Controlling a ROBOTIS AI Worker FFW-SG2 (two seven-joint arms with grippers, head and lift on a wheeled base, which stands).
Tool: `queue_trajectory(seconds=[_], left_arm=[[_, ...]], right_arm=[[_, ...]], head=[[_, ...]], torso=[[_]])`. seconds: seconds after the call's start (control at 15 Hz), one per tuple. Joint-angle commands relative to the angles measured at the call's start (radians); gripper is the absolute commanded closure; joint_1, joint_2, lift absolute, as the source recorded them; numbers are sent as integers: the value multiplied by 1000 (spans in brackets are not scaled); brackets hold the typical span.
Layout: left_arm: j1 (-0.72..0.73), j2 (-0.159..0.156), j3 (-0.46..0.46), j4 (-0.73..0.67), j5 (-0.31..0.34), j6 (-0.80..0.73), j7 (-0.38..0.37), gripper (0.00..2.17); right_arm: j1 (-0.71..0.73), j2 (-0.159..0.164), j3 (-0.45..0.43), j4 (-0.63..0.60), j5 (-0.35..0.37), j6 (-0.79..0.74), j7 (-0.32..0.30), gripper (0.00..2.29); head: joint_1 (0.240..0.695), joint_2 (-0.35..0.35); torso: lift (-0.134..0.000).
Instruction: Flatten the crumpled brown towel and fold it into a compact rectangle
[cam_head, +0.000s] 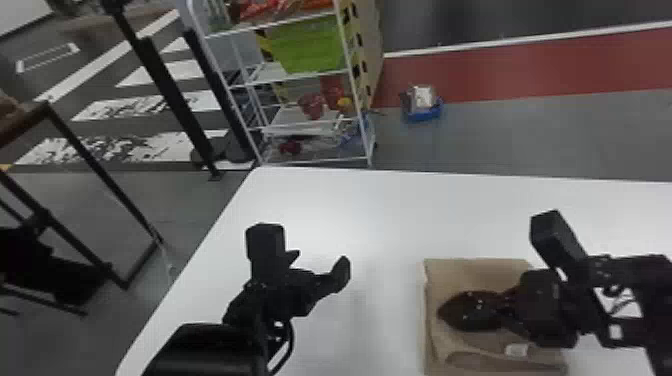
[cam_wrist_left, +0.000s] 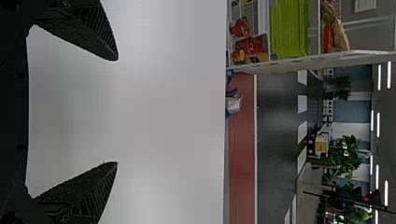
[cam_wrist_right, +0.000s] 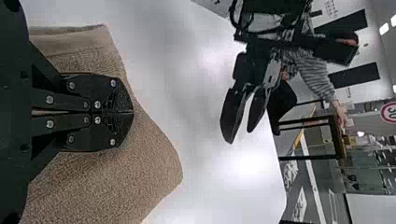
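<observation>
Brown towel (cam_head: 475, 275) is flattened, probably part-folded, well in from the far and left edges of the table (cam_head: 390, 215); final compacting remains, right gripper (cam_wrist_right: 132, 112) pressed together over it, left gripper (cam_wrist_left: 117, 111) spread.

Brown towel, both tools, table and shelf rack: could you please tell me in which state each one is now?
Brown towel: mostly flat, roughly rectangular.
Left tool: open, nothing between its fingers.
Right tool: shut, over the towel.
Table: bearing the towel.
Shelf rack: upright, loaded.
</observation>
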Motion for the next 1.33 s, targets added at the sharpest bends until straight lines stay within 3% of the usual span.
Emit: queue_trajectory(seconds=[0.0, 0.07, 0.2, 0.4, 0.73, 0.87, 1.0, 1.13, 1.27], left_arm=[[32, -3, 32, -15, 46, -42, -13, 83], [37, -3, 44, -17, 57, -48, -25, 83], [41, -3, 60, -21, 76, -58, -36, 83], [44, -3, 57, -29, 76, -58, -38, 83], [58, -3, 54, -52, 76, -54, -38, 83], [58, -3, 50, -58, 77, -54, -38, 83], [58, -3, 47, -60, 77, -54, -38, 83], [58, -3, 49, -60, 77, -42, -53, 83], [63, -3, 50, -75, 77, -18, -62, 83]], right_arm=[[-26, 22, 29, 79, 58, -52, -57, 1895], [-36, 22, 39, 105, 66, -52, -70, 1895], [-33, 19, 37, 116, 32, -55, -24, 1895], [23, 12, 20, 16, 9, -52, -4, 1895], [95, -11, -103, -188, -193, 110, 86, 1889], [79, -11, -126, -189, -213, 252, 60, 1889], [53, -10, -104, -163, -209, 341, -20, 1889], [22, -2, -81, -128, -230, 448, -40, 1889], [-35, -1, -84, -136, -305, 730, -44, 1878]], head=[[695, 350], [695, 350], [695, 350], [695, 350], [695, 350], [695, 350], [695, 350], [695, 350], [695, 350]], torso=[[-124], [-124], [-124], [-124], [-124], [-124], [-124], [-124], [-124]])
